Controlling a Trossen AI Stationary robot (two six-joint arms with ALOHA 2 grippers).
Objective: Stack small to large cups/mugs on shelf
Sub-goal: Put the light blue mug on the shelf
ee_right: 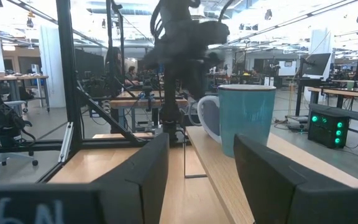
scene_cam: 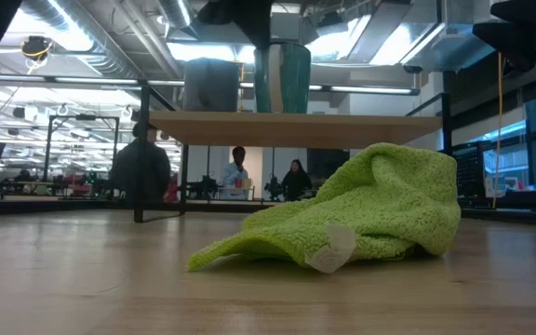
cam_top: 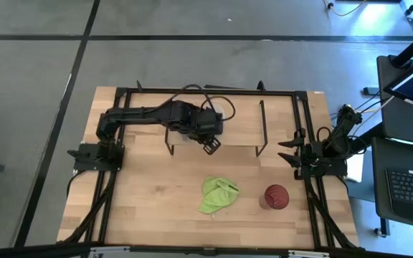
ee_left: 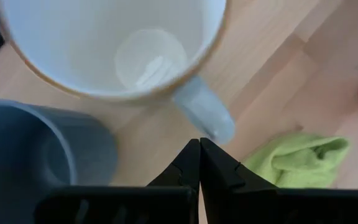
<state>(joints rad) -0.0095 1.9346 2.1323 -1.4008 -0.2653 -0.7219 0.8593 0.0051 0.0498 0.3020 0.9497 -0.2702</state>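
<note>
Two matte-black jointed robot arms, the left arm (cam_top: 156, 115) at upper centre and the right arm (cam_top: 335, 136) at right, trail looping black cables.

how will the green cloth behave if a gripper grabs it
The green cloth lies crumpled in soft folds on the table, so it will likely droop rather than hold shape. It looks like light terry, probably easy to lift. Pushed, it would likely bunch up, not slide neatly.

Shelf (scene_cam: 296, 127) bears two mugs (ee_left: 110, 46); table (cam_top: 156, 201), cloth (cam_top: 218, 194), perhaps cup (cam_top: 276, 196).
</note>
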